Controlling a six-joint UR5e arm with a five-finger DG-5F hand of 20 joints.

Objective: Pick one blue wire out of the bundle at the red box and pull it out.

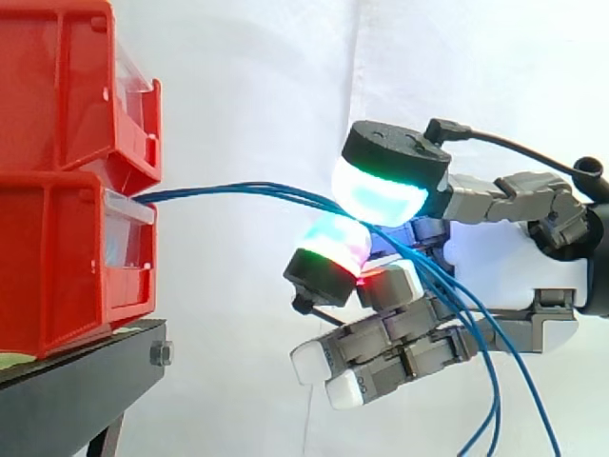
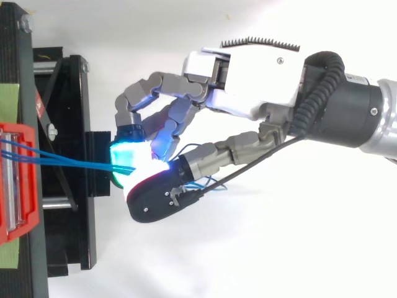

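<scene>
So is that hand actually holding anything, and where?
Yes: the hand pinches the blue wires between its glowing fingertips, partway along, clear of the red box.

**Wire bundle (image 1: 228, 191) runs from lower bin (image 1: 57, 267) to hand (image 1: 495, 262)**

The lower bin sits on the stand (image 1: 86, 376), with the upper bin (image 1: 67, 86) stacked on it. The wire bundle comes out of the lower bin's front and runs right of it. Well apart from the bin, it is pinched between two fingertips (image 1: 381, 195) and hangs down beyond them.
</scene>
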